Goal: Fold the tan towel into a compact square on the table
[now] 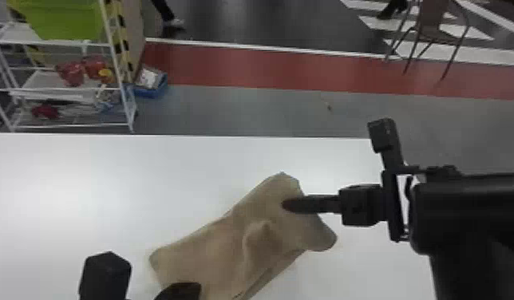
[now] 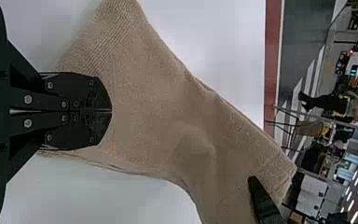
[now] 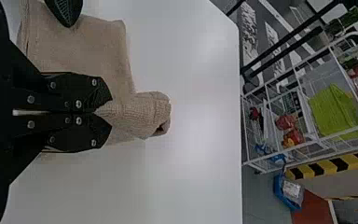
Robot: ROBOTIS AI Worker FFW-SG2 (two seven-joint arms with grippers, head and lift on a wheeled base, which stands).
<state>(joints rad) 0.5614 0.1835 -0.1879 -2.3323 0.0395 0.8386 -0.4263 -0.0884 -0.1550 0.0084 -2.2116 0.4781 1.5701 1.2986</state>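
As the right gripper [image 3: 110,112] pinches the tan towel [image 1: 212,243] on the white table [image 1: 108,179], the left gripper [image 2: 112,111] rests closed over it, its hold unclear; a low, even pull should square the fold.

a white rack [image 1: 42,81] stands on gray floor [image 1: 248,111]; a brown chair [image 1: 437,36] has legs on a red strip [image 1: 248,66].

In the head view there are one tan cloth towel [image 1: 216,247] and one flat white table [image 1: 108,179] at six o'clock; two black grippers, the left gripper [image 1: 178,291] at seven, the right gripper [image 1: 293,205] at five; one white metal rack [image 1: 48,42], one lime-green bin [image 1: 64,20] and one blue plastic tray [image 1: 148,93] at ten; one brown thin-legged chair [image 1: 439,36] at two.
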